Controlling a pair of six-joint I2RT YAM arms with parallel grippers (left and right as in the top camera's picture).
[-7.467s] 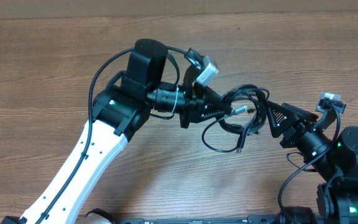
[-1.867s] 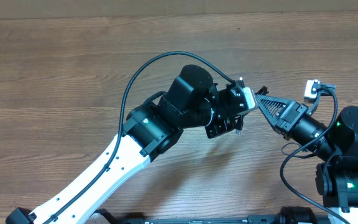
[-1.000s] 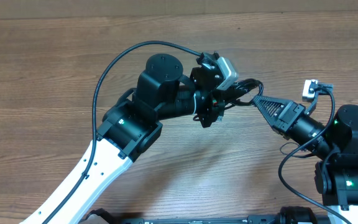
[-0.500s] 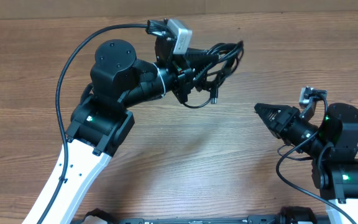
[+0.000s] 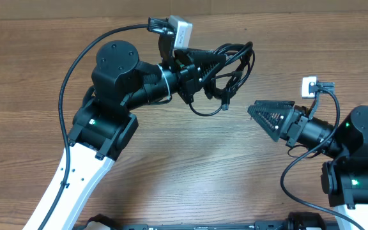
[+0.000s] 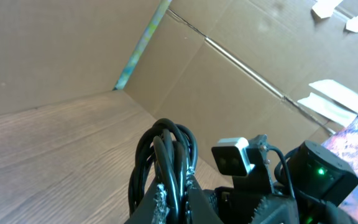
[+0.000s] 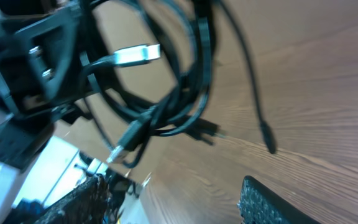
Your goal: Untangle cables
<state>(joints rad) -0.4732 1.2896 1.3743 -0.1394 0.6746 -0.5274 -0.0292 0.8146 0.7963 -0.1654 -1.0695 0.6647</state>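
The cables [image 5: 236, 62] hang as one tangled black bundle from my left gripper [image 5: 222, 62], which is shut on them at the back middle of the table. In the left wrist view the looped cables [image 6: 166, 149] rise from between the closed fingers [image 6: 157, 202]. My right gripper [image 5: 260, 121] stands open a little to the right of and below the bundle, apart from it, with nothing between its fingers. From the right wrist the cables [image 7: 179, 93] dangle ahead of that gripper [image 7: 176, 199], a silver plug [image 7: 132, 56] among them and a loose end [image 7: 269, 144] hanging low.
The wooden table [image 5: 171, 160] lies under both arms. A cardboard wall [image 6: 241, 68] stands along the back edge. The thick black cable [image 5: 75, 76] of the left arm arcs over its left side.
My right gripper has opened and now stands apart from the bundle. The left arm has swung the cables up and to the left, then held them there.
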